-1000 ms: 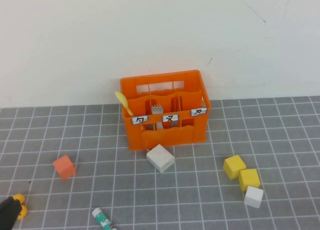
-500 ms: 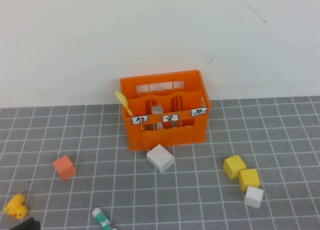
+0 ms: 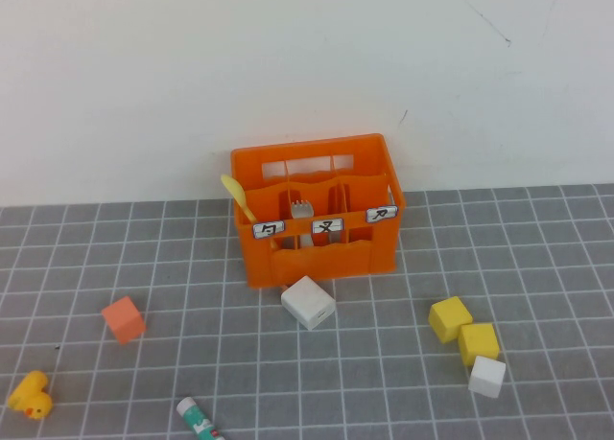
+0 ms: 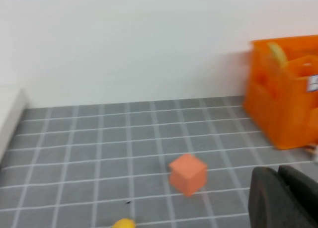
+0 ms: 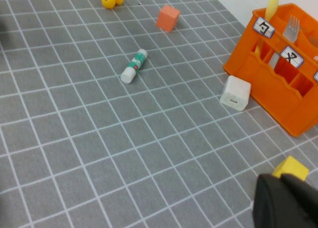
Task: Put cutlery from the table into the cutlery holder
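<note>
The orange cutlery holder (image 3: pixel 317 243) stands at the back middle of the grey grid table (image 3: pixel 537 267). The pale yellow spoon (image 3: pixel 236 196) stands in its left compartment, leaning out over the rim. The grey fork (image 3: pixel 301 208) stands tines up in the middle compartment. Neither gripper shows in the high view. In the left wrist view the left gripper (image 4: pixel 279 177) is shut and empty, low over the table, with the holder (image 4: pixel 285 99) and spoon (image 4: pixel 276 53) ahead. In the right wrist view the right gripper (image 5: pixel 282 183) is shut and empty, above the table, apart from the holder (image 5: pixel 278 79), spoon (image 5: pixel 272 4) and fork (image 5: pixel 292 25).
A white block (image 3: pixel 308 302) lies just in front of the holder. An orange cube (image 3: pixel 123 319), a yellow duck (image 3: pixel 29 394) and a white-and-green tube (image 3: pixel 199 420) lie front left. Two yellow cubes (image 3: pixel 463 331) and a white cube (image 3: pixel 487 376) lie front right.
The left arm's dark tip, seen at the bottom left corner near the duck, has drawn back out of the high view. Nothing on the table has moved.
</note>
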{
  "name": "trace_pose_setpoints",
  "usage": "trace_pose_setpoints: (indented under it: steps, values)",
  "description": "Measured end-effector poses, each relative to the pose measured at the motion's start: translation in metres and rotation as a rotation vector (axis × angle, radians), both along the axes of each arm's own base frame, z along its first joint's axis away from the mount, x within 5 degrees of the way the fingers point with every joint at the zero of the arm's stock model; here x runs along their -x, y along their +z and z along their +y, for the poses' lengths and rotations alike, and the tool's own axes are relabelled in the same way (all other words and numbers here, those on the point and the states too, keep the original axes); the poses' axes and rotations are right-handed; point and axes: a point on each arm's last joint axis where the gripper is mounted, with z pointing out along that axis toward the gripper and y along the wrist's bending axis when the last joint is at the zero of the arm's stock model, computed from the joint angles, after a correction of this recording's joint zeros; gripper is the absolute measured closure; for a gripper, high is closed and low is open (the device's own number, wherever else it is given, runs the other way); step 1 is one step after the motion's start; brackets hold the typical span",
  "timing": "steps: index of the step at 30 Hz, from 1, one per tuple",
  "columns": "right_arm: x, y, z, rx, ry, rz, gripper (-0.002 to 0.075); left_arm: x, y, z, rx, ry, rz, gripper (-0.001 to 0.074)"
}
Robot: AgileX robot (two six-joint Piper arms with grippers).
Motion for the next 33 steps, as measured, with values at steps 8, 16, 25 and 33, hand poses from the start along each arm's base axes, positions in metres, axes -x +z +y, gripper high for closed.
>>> trace_pose_setpoints:
  steps: [8,16,25,33]
  values:
    - [0.0,0.0,0.0,-0.001,0.0,-0.001,0.0727,0.0,-0.025,0.002,0.049,0.04,0.081,0.0736]
    - [0.0,0.0,0.0,-0.001,0.0,-0.001,0.0727,0.0,-0.027,0.0,-0.001,-0.021,0.095,0.0736]
    - [0.0,0.0,0.0,-0.001,0.0,-0.001,0.0727,0.0,-0.027,0.0,-0.049,-0.033,0.09,0.0736]
    - [0.0,0.0,0.0,-0.001,0.0,-0.001,0.0727,0.0,-0.027,0.0,-0.051,-0.034,0.092,0.0736]
